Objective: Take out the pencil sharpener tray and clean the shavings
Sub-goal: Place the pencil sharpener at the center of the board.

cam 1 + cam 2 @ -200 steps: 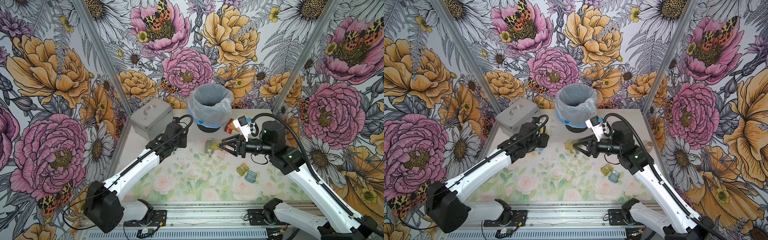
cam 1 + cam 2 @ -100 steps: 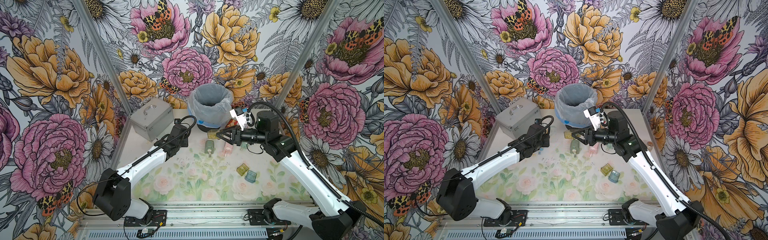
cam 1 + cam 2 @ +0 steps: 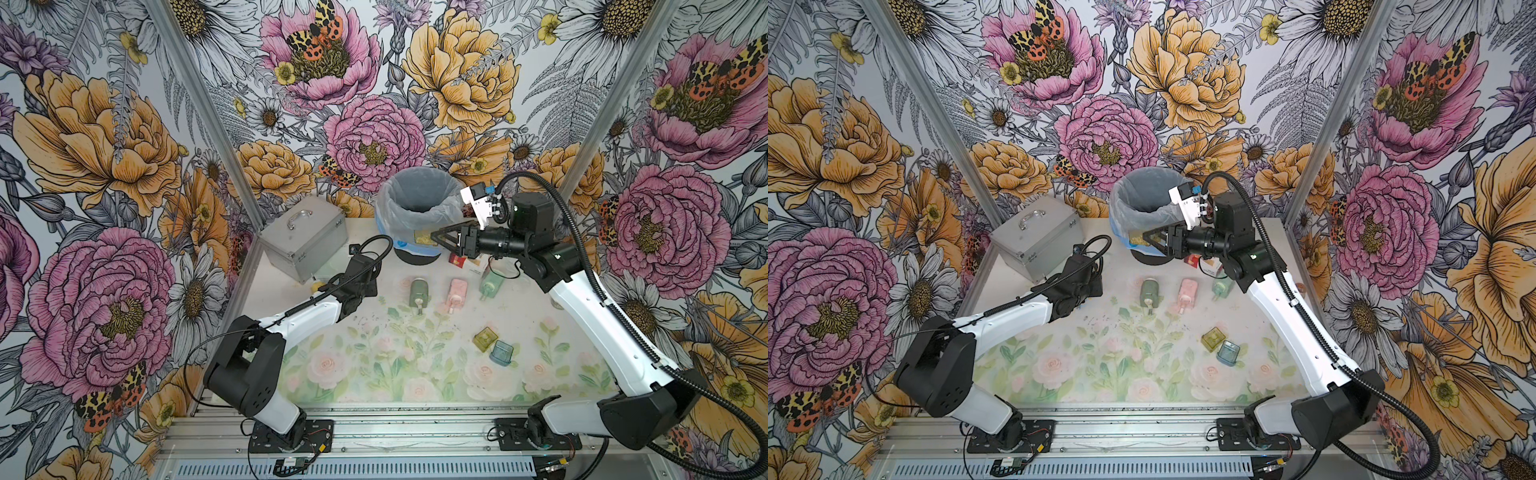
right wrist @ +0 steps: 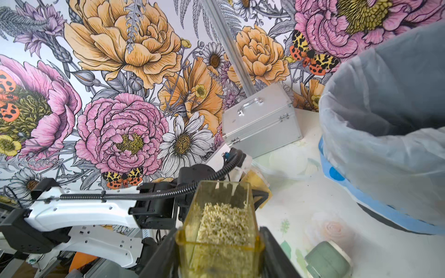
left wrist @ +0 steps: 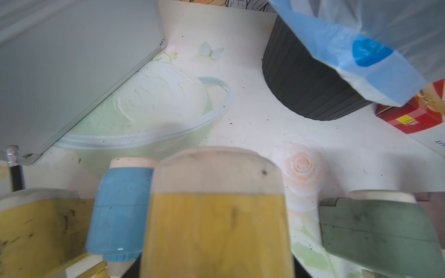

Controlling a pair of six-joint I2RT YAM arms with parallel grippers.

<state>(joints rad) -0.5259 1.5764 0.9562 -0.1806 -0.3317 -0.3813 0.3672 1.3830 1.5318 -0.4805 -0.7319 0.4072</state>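
My right gripper (image 4: 219, 252) is shut on a clear yellow tray (image 4: 220, 216) of a pencil sharpener, heaped with pale shavings (image 4: 224, 221). In both top views the tray (image 3: 424, 237) hangs just in front of the lined bin (image 3: 419, 208), against its blue band, with the right gripper (image 3: 446, 242) to its right. The left gripper (image 3: 368, 272) sits low near the silver case. A yellow sharpener body (image 5: 216, 216) fills the space between its jaws and hides its fingers. Dark flecks of shavings (image 3: 374, 320) dot the mat.
Dark green (image 3: 417, 293), pink (image 3: 457, 293) and light green (image 3: 490, 284) sharpeners lie below the bin. Two loose trays, yellow (image 3: 485, 338) and blue (image 3: 501, 352), rest at mid-right. A silver case (image 3: 303, 237), a red box (image 3: 457, 260) and a blue sharpener (image 5: 118, 211) stand close by.
The right gripper has lifted the yellow tray from mid-mat up and back to the bin. The left arm has moved down with the yellow body.
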